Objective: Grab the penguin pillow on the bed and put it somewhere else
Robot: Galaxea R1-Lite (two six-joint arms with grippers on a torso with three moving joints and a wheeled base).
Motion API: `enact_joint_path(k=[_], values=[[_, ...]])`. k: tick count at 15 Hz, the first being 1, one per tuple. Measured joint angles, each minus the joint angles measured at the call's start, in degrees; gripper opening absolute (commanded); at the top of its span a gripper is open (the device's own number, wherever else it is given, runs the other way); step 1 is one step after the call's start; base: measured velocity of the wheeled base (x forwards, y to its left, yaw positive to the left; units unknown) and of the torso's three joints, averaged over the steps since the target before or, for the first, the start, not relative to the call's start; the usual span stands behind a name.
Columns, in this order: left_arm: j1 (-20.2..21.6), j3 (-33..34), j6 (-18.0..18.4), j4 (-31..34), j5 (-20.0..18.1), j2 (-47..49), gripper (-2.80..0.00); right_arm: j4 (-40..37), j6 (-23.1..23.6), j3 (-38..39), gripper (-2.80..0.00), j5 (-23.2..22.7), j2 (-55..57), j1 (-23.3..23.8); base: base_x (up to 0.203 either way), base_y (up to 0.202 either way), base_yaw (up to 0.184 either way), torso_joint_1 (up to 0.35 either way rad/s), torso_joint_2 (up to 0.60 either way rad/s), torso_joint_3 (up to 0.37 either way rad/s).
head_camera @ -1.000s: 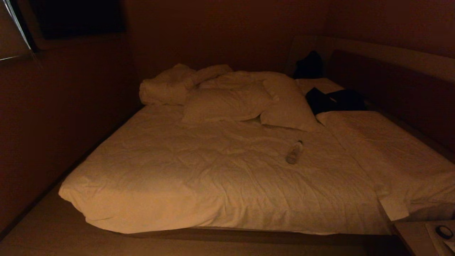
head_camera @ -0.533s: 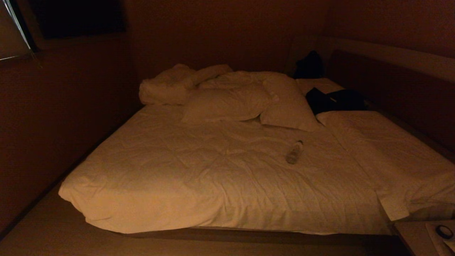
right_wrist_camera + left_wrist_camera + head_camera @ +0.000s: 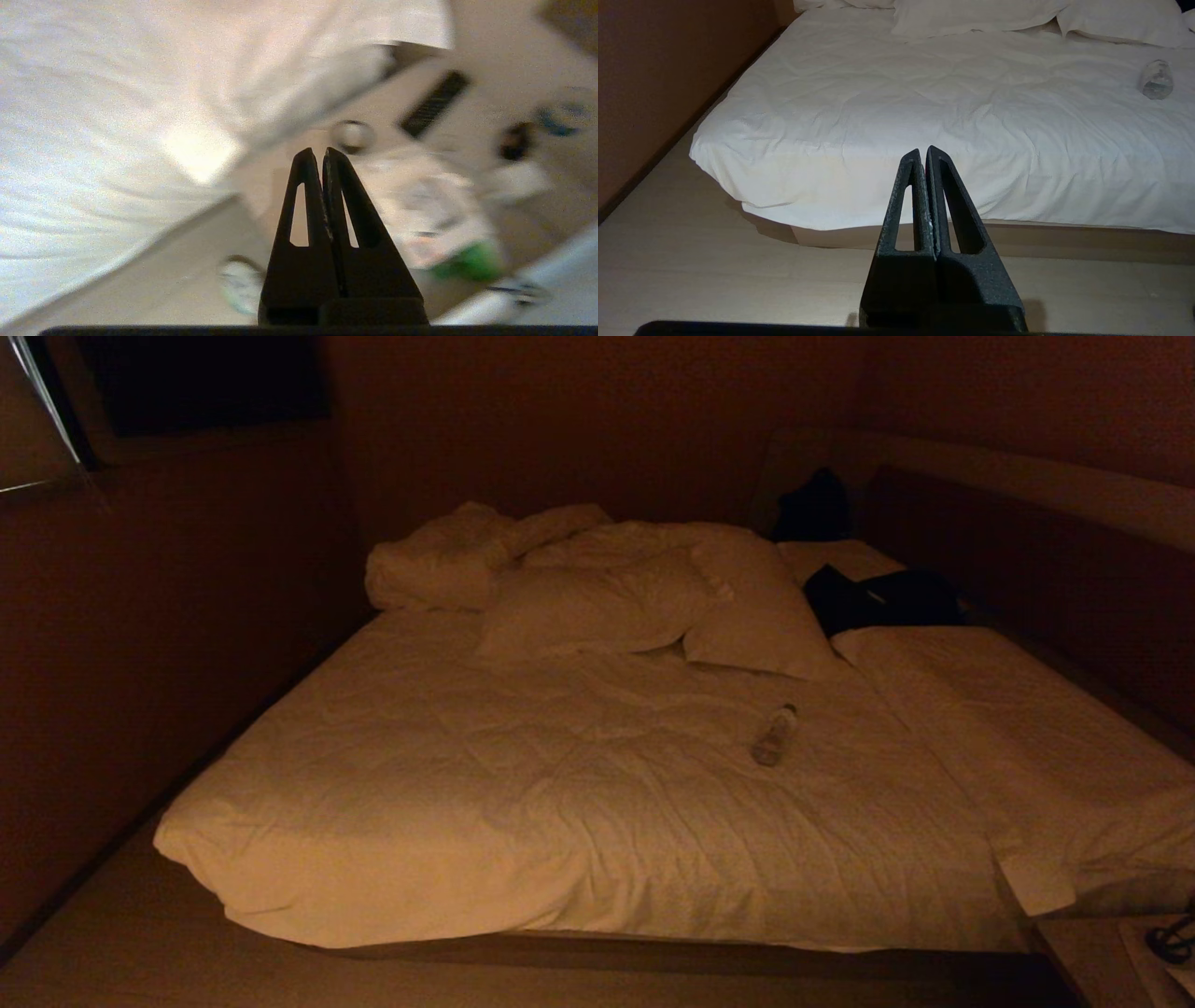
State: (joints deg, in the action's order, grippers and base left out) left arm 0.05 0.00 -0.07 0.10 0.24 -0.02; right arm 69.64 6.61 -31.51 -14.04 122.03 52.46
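Bed (image 3: pixel 560 803) with rumpled white duvet; plain white pillows (image 3: pixel 653 607) piled at its far end, clear bottle (image 3: pixel 773 735) lying mid-bed, dark clothing (image 3: pixel 878 597) on its right side. Penguin pillow not discernible. Left claw (image 3: pixel 923 154) closed, empty, short of the bed's foot. Right claw (image 3: pixel 315 155) closed, empty, over a cluttered, blurred surface (image 3: pixel 467 116); no readable writing.
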Motion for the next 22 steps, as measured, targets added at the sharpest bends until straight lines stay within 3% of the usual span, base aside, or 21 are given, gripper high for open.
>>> enact_joint_path(k=[8, 14, 22], values=[[-0.02, 0.0, 0.0, -0.02, 0.01, 0.0, -2.8, -0.2, -10.93, -0.96, -2.8, 19.96, -5.3, -25.04, 0.0, 0.0, 0.0, 0.0, 0.0, 0.0], [0.0, 0.0, 0.0, 0.0, 0.0, 0.0, -2.8, -1.6, -11.51, -10.74, -2.8, 36.77, -5.82, -41.08, 0.0, 0.0, 0.0, 0.0, 0.0, 0.0], [0.0, 0.0, 0.02, 0.0, -0.02, 0.0, -2.8, -2.15, -11.4, -16.53, -2.8, 55.41, -4.93, -56.54, 0.0, 0.0, 0.0, 0.0, 0.0, 0.0]])
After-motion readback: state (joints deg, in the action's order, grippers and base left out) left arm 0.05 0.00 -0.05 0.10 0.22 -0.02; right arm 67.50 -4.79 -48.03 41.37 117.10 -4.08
